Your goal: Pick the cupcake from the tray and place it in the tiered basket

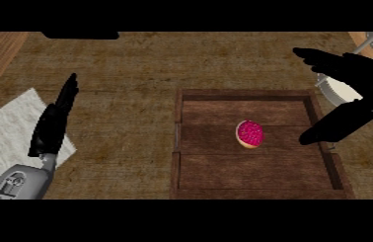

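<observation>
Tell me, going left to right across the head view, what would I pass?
White cloth → left hand, open and resting → wooden tray → cupcake lying in the tray → right hand, open over the tray's right edge.

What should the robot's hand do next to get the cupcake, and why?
Probably bring the right hand leftward and down over the cupcake. The hand is open at the tray's right edge, not touching the cupcake, which lies alone in the tray's middle. The left hand rests far off.
</observation>
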{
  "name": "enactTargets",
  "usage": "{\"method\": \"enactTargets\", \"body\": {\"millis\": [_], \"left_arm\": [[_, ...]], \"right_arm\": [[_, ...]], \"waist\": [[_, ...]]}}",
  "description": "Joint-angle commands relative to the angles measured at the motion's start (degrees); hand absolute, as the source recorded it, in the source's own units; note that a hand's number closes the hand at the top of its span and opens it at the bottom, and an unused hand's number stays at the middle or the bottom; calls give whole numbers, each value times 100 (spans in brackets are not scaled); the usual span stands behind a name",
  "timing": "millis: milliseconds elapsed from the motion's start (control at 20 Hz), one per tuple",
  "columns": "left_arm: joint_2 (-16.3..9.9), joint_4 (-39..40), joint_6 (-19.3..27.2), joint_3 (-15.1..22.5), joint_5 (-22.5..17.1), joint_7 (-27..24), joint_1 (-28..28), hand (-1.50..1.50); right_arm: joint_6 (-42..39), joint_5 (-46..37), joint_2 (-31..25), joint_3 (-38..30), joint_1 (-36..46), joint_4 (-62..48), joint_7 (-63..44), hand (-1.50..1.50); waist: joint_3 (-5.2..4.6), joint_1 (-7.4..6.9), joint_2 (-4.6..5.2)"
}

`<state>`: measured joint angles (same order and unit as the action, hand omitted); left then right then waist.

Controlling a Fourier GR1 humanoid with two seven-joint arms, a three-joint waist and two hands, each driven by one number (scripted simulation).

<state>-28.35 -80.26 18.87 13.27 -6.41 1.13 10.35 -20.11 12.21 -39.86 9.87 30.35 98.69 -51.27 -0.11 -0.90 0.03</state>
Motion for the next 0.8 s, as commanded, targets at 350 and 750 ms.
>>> {"method": "enactTargets", "body": {"millis": [350, 750], "left_arm": [[89, -212, -33, -199, 304, 151, -70, 0], [229, -68, -197, -330, 378, 354, 109, 0]], "right_arm": [[-201, -283, 786, 814, 721, -787, -1177, -150], [-189, -619, 1000, 1322, 527, -811, -1287, -150]], "waist": [[8, 38, -6], [8, 80, -5]]}}
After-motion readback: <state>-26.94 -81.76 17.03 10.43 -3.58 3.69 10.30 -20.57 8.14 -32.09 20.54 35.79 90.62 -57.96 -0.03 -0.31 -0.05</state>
